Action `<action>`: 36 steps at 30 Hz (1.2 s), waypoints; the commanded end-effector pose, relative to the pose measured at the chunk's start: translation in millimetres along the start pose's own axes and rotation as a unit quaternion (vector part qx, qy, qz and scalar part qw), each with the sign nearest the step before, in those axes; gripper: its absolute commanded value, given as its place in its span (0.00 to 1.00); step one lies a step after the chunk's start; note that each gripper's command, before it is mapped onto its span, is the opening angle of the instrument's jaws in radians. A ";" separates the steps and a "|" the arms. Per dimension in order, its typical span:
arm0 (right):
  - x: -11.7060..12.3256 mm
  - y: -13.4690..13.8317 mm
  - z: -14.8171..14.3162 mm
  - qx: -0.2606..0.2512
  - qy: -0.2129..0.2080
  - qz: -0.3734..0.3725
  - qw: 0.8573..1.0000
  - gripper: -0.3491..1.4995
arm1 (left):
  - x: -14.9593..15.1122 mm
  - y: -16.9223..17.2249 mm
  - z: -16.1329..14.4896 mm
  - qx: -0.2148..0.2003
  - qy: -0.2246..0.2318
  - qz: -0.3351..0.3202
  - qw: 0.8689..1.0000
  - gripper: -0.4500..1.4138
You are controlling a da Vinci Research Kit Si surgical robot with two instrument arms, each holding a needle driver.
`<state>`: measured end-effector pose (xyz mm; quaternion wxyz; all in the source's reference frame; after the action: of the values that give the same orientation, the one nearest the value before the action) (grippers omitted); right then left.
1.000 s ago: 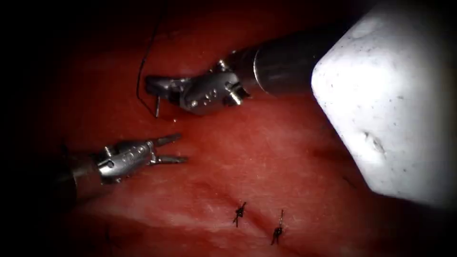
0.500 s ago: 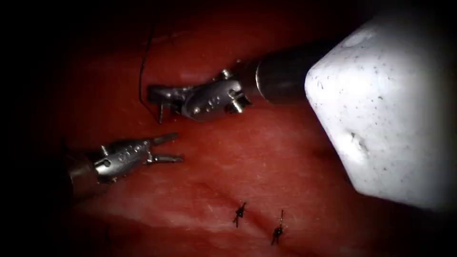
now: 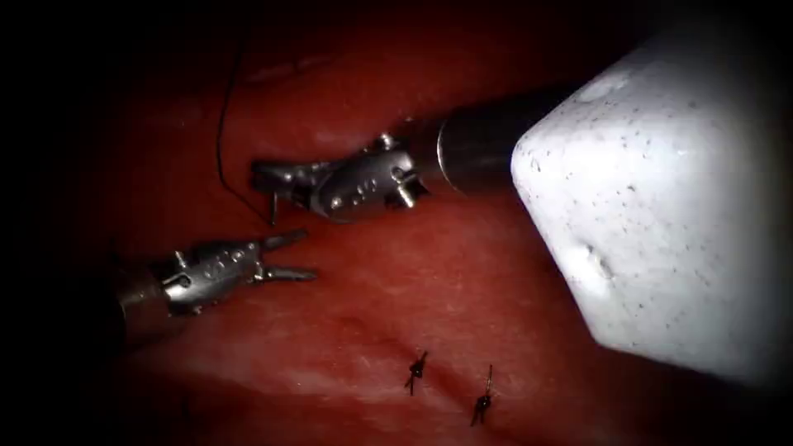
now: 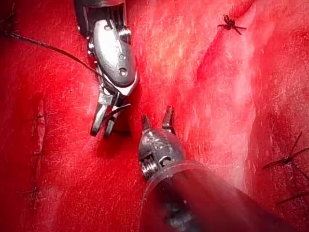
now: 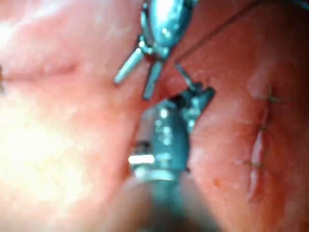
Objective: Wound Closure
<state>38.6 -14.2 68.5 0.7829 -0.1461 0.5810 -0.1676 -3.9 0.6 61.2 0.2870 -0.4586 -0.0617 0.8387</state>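
Red tissue (image 3: 462, 272) fills the scene, with two dark knotted stitches (image 3: 416, 372) seen low near the middle. At left, the left gripper (image 3: 289, 256) is held with jaws apart, gripping nothing. Just above and right of it, the right gripper (image 3: 268, 177) is clamped on the needle (image 3: 273, 206), which is clear of the tissue. Dark thread (image 3: 221, 140) is seen curving upward from the needle.

bare tissue (image 3: 462, 272) between tools
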 end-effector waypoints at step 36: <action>0.2 4.2 1.0 -0.038 -0.001 0.090 0.995 0.00 | -8.4 -0.8 3.2 -0.004 -0.041 -0.022 0.999 0.32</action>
<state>39.3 -9.9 66.3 0.7899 -0.1247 0.5957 -0.0744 -2.0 -2.5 68.8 0.3005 -0.4228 -0.0858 0.8506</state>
